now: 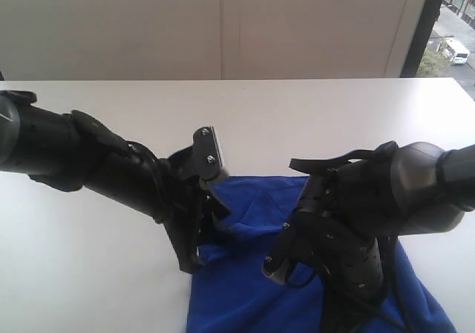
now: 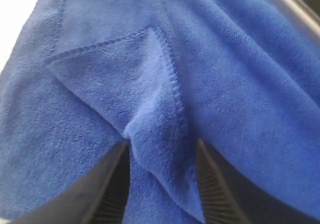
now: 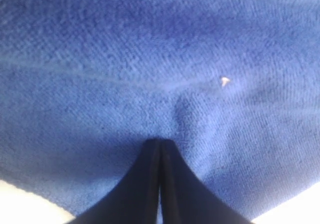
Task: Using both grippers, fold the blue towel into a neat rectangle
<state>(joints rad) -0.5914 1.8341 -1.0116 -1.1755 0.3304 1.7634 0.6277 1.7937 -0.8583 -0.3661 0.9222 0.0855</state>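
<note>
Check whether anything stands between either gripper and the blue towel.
Nothing visible does. On the left gripper, the jaws stand apart with a fold of the blue towel between them; on the right gripper, the shut jaws pinch the cloth at their tips.

One royal-blue fuzzy microfibre towel (image 1: 245, 281). Two black thin-fingered arm tips: the left end effector (image 2: 162, 151) and the right end effector (image 3: 160, 145). One white flat table (image 1: 312, 110).

The royal-blue fuzzy cloth towel (image 1: 245, 199) is solid blue, its stitched hem matching. The smooth flat table (image 1: 89, 274) is plain white. The black thin-fingered left gripper (image 2: 162, 146) has ribbed pads (image 2: 215, 194); the black thin-fingered right gripper (image 3: 160, 143) looks plain.
</note>
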